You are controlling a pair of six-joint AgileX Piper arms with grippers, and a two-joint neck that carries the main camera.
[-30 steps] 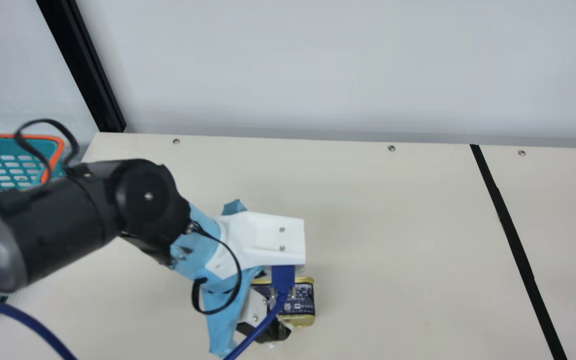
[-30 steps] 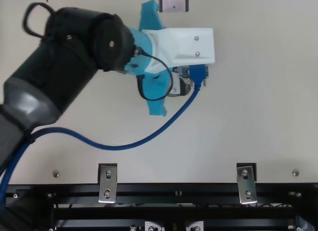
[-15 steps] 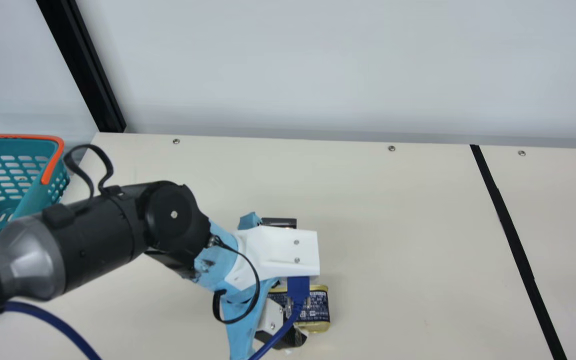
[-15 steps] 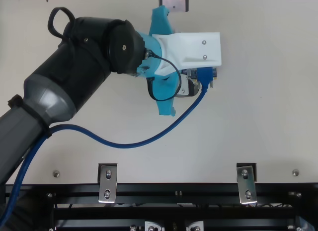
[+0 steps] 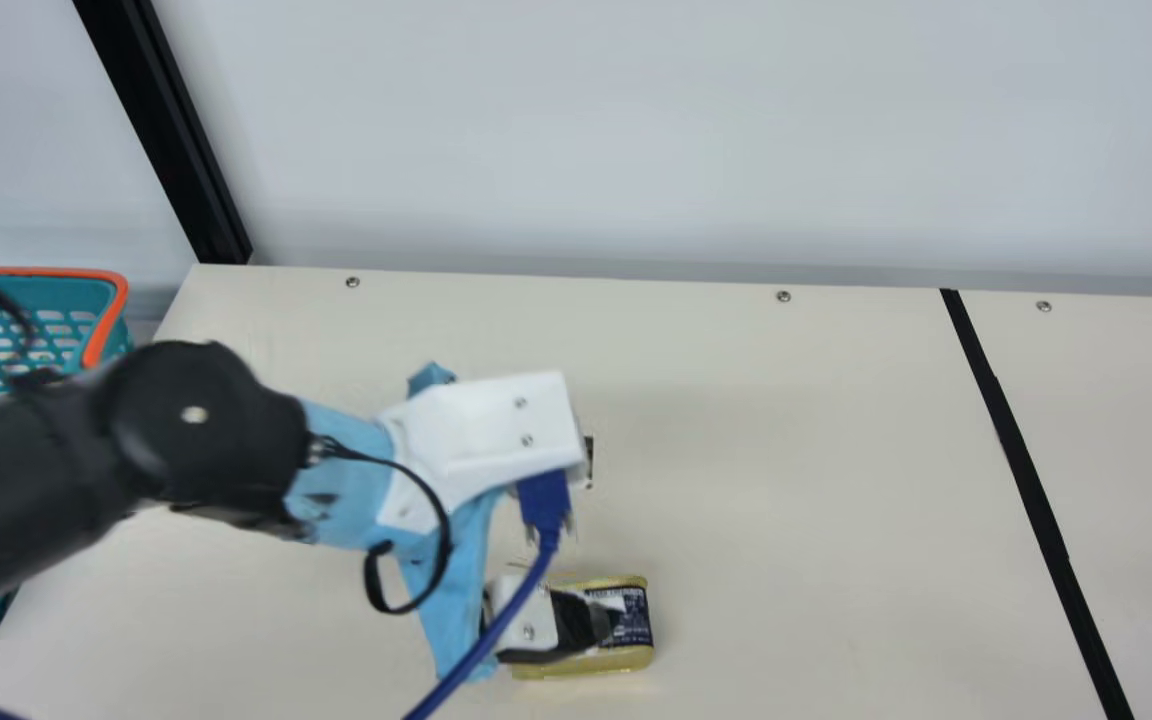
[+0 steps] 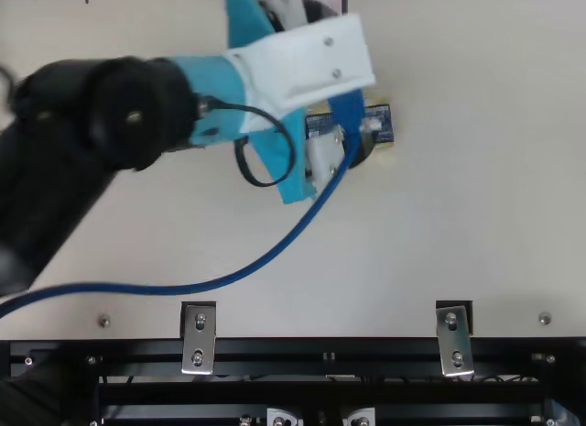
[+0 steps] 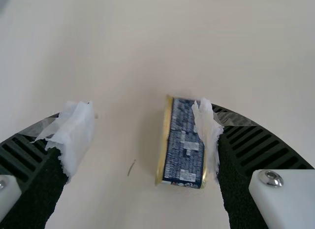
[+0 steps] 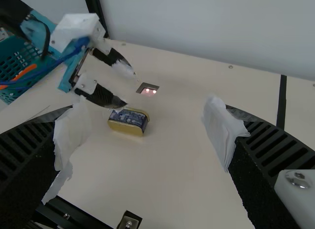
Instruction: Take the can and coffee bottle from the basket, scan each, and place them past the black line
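Note:
The dark blue and gold can (image 5: 633, 612) lies on its side on the table in the main view, partly hidden by a finger of my left gripper. From above, that left gripper (image 6: 341, 78) is spread open beside and over the can (image 6: 380, 122). In the left wrist view the can (image 7: 183, 152) is near one fingertip of the left gripper (image 7: 145, 133), free of its grasp. My right gripper (image 8: 146, 135) stands open in its wrist view, holding nothing; farther off lies the can (image 8: 129, 121). The black line (image 5: 1031, 490) crosses the table at the right.
A teal basket with an orange rim (image 5: 106, 330) stands at the left. The dark-framed scanner window (image 8: 148, 89), with lights, is set in the table behind the can. A blue cable (image 6: 229, 281) trails from the left wrist. Metal brackets (image 6: 199, 339) line the table edge.
My left gripper has opened and pulled back toward the left and away from the near edge. The can, between its fingers earlier and carried rightward, now lies free on the table.

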